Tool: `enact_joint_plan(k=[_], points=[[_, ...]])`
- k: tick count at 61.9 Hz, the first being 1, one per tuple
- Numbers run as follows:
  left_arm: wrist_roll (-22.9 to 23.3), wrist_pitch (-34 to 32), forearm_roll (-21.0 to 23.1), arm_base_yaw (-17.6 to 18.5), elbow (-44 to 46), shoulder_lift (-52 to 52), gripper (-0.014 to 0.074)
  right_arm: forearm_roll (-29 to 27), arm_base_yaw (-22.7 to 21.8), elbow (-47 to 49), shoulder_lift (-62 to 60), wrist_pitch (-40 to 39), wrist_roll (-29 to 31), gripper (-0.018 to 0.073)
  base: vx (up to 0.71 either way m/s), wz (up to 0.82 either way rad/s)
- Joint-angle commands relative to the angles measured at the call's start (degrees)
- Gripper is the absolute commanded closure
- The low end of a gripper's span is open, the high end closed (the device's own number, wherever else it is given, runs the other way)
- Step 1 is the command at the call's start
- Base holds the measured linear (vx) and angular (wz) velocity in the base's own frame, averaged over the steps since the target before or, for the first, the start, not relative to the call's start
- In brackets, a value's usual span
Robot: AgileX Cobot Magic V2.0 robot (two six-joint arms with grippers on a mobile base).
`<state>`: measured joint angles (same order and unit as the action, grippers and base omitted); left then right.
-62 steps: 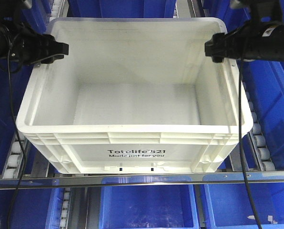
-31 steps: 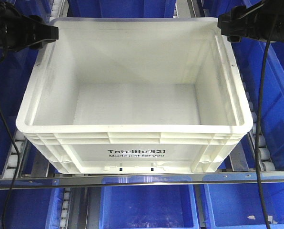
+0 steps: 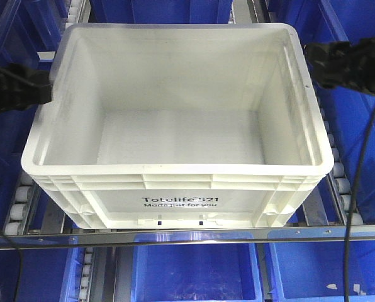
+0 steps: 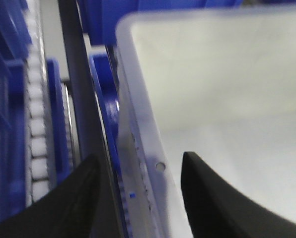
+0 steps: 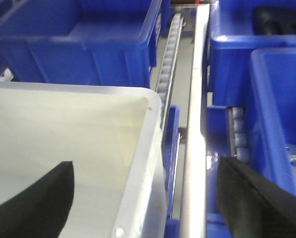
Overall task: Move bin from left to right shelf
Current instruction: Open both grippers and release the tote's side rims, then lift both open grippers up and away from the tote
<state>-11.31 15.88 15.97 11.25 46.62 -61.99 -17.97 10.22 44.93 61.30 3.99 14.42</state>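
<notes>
Lowered since half a second ago, both black arms, from the bin's far corners to positions alongside its side walls; bin itself unshifted. White bin (image 3: pixel 175 148) sitting on the shelf's roller rails (image 3: pixel 338 182), empty, open top up, "Totelife 521" print facing the front camera, front edge just behind the metal shelf bar (image 3: pixel 187 237). Blue bins (image 3: pixel 197 270) below and to either side. Left gripper (image 3: pixel 39 88) blurred in the front view, at the outer face of the bin's left wall, tip close against the rim; touching or not, cannot tell. Right gripper (image 3: pixel 316 60) blurred too, just outside the right rim near the far corner. From the left wrist view, jaws spread wide, one dark finger (image 4: pixel 63 198) outside the wall over the blue rail, the other (image 4: pixel 217 198) inside over the white interior, straddling the rim (image 4: pixel 143 134) and holding nothing. From the right wrist view, likewise parted wide, one finger (image 5: pixel 36 198) inside the bin, the other (image 5: pixel 257 198) outside above a blue bin (image 5: pixel 279 114), rim (image 5: pixel 145 163) and silver rail (image 5: pixel 195 148) between them, nothing gripped.
</notes>
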Motion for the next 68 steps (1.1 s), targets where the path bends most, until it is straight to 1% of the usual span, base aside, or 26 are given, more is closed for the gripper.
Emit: enact_joint_plan(k=[1, 6, 12, 20, 27, 29, 32, 37, 41, 63, 66, 68], points=[[-0.1, -8.5, 0.4, 0.3, -2.8, 7.2, 0.0235, -0.2, -0.2, -3.2, -5.8, -8.0, 0.8, -0.0008, 0.00, 0.00], [-1.2, -9.8, -1.5, 0.3, -8.4, 14.4, 0.0235, -0.1, -0.2, -8.4, -12.3, -8.5, 0.9, -0.0006, 0.00, 0.00], [-1.5, -8.0, -3.6, 0.3, -13.9, 24.6, 0.0235, 0.0, -0.2, -14.7, -20.3, -8.4, 2.3, 0.0003, 0.00, 0.00], [-1.5, -4.1, -3.6, 0.3, -20.1, 37.0, 0.0235, 0.0, -0.2, -22.0, -32.6, -8.4, 5.1, 0.0018, 0.00, 0.00], [-1.5, -4.1, -3.6, 0.3, -24.2, 43.9, 0.0235, 0.0, -0.2, -26.1, -38.9, -8.9, 9.4, 0.0018, 0.00, 0.00], [-1.5, -4.8, -3.6, 0.3, -25.3, 44.7, 0.0235, 0.0, -0.2, -26.9, -39.6, -9.3, 10.4, 0.0018, 0.00, 0.00], [-1.5, -8.6, -3.5, 0.3, -26.8, 45.1, 0.0235, 0.0, -0.2, -28.3, -39.7, -10.7, 11.7, 0.0018, 0.00, 0.00], [-1.0, -14.0, -3.4, 0.3, -28.8, 44.8, 0.0235, 0.0, -0.2, -29.7, -39.5, -13.0, 12.1, 0.0018, 0.00, 0.00], [-0.9, -15.9, -3.4, 0.3, -30.1, 44.5, 0.0235, -0.2, -0.2, -30.0, -39.5, -14.0, 12.1, 0.0018, 0.00, 0.00], [-0.9, -16.4, -3.4, 0.3, -30.3, 44.5, 0.0237, -0.6, -0.2, -30.0, -39.5, -13.8, 12.2, 0.0020, 0.00, 0.00], [-0.9, -16.5, -3.4, 0.3, -30.3, 44.5, 0.0248, -0.6, -0.2, -30.0, -39.5, -13.8, 12.2, 0.0034, 0.00, 0.00], [-0.9, -16.5, -3.4, 0.3, -30.3, 44.5, 0.0272, -0.6, -0.2, -30.0, -39.5, -13.8, 12.2, 0.0058, 0.00, 0.00]])
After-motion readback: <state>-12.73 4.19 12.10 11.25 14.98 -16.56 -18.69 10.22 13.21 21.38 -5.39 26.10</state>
